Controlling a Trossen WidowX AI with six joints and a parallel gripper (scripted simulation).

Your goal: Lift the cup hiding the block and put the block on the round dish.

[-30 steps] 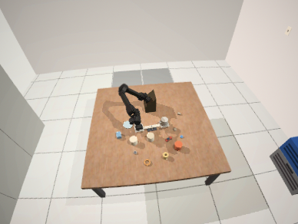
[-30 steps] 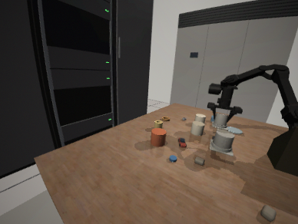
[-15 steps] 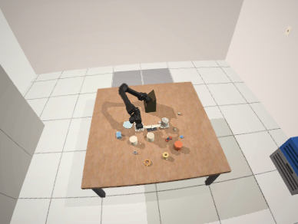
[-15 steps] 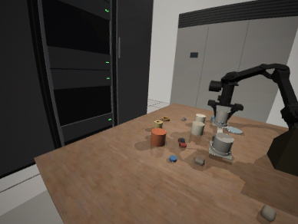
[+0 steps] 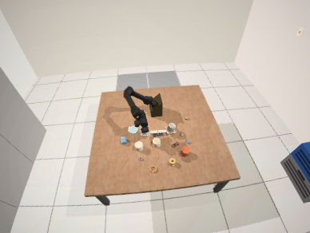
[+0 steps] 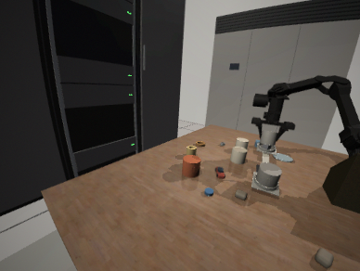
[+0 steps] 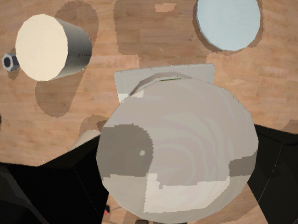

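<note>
Wrist view is mostly filled by the grey cup (image 7: 176, 145), which the gripper (image 7: 176, 163) has clenched between its dark fingers; only the fingers' edges show at the frame's sides. The cup's broad body covers almost everything beneath it, so the block cannot be seen, and only a pale corner of the balance (image 7: 133, 83) pokes out above the cup. From the exterior camera the held cup (image 6: 268, 136) hangs just above the far end of the balance (image 6: 266, 186), while the second cup (image 6: 269, 175) sits on the near end. The round dish (image 7: 228, 15), pale blue, lies on the table (image 5: 120, 175) near the held cup, apart from it, visible below the gripper in the exterior view. The arm (image 6: 306, 88) reaches out nearly level from its base, with the wrist pointing straight down over the balance.
</note>
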